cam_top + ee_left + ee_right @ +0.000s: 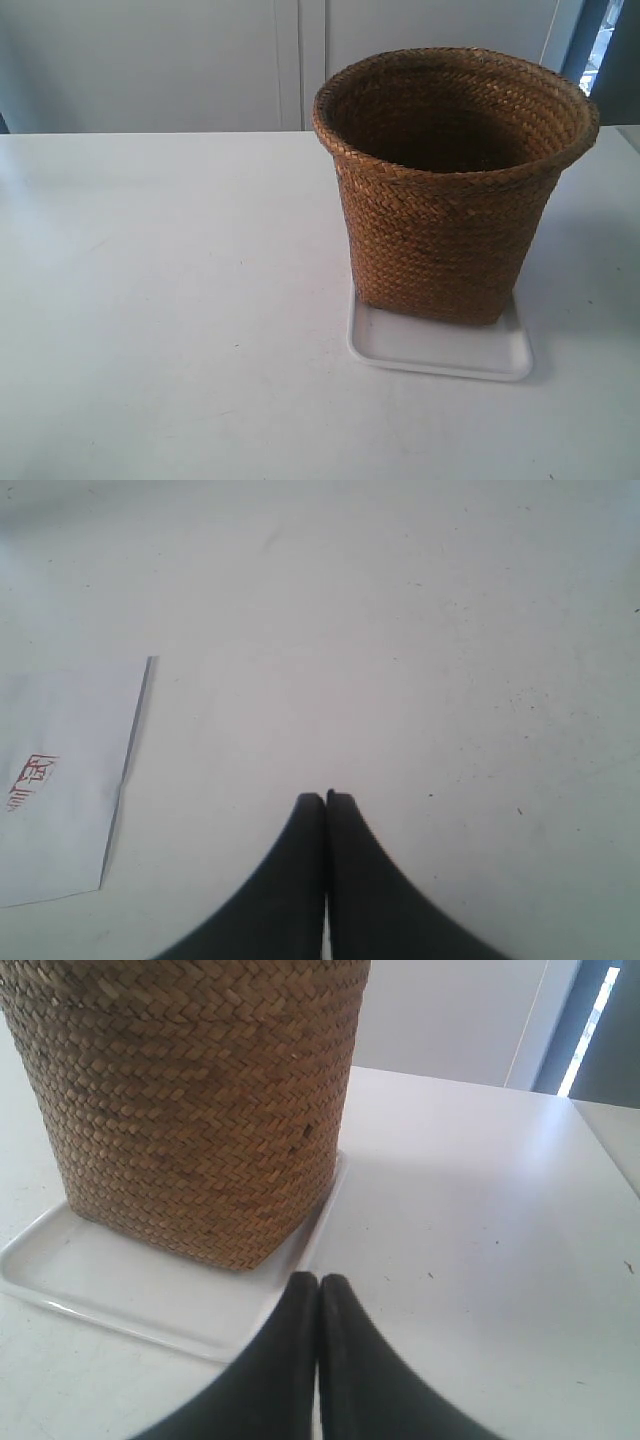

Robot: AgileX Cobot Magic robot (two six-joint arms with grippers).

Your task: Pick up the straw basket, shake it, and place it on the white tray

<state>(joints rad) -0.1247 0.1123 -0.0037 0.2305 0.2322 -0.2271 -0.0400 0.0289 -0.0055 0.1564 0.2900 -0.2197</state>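
The brown woven straw basket stands upright on the white tray at the right of the table, its dark mouth open upward. Neither arm shows in the exterior view. In the right wrist view the straw basket covers only the back part of the tray, and my right gripper is shut and empty just off the tray's corner, apart from the basket. My left gripper is shut with nothing in it, over bare table; basket and tray are out of that view.
A white sheet of paper with red print lies on the table near the left gripper. The table's far edge meets a pale wall with cabinet doors. A dark window strip is at the back right.
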